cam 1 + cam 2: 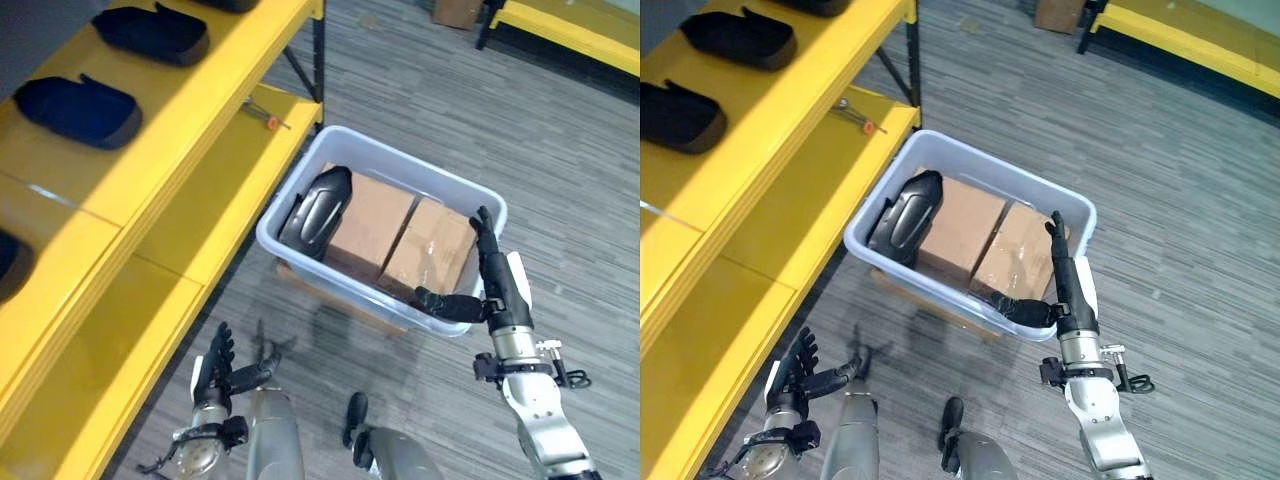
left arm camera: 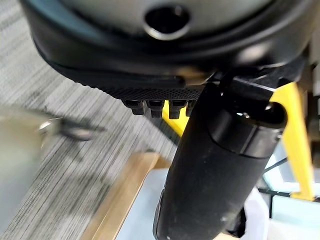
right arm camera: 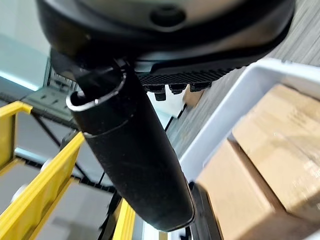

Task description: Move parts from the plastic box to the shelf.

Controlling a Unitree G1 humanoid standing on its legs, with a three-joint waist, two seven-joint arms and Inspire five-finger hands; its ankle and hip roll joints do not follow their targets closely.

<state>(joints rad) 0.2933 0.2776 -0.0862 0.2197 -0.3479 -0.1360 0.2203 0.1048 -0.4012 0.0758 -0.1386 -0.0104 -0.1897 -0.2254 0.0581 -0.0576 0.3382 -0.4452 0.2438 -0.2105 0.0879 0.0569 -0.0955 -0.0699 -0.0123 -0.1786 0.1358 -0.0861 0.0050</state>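
Note:
A pale grey plastic box point(image 1: 400, 165) stands on the floor beside the yellow shelf point(image 1: 180, 130). Inside it a black moulded part point(image 1: 318, 208) leans at the end nearest the shelf, next to two cardboard cartons point(image 1: 375, 225). My right hand point(image 1: 495, 275) is at the box's near right corner, open, with straight fingers along the rim and the thumb reaching over the near wall; it holds nothing. In the right wrist view the box rim point(image 3: 235, 100) and a carton point(image 3: 280, 130) lie past the thumb point(image 3: 130, 160). My left hand point(image 1: 215, 370) hangs low by the shelf, open and empty.
Four black parts point(image 1: 80, 110) point(image 1: 150, 32) lie on the upper shelf board. A small tool with a red tip point(image 1: 265, 115) rests on the lower board. A wooden board point(image 1: 300, 280) sits under the box. Another yellow shelf point(image 1: 570, 25) stands far right.

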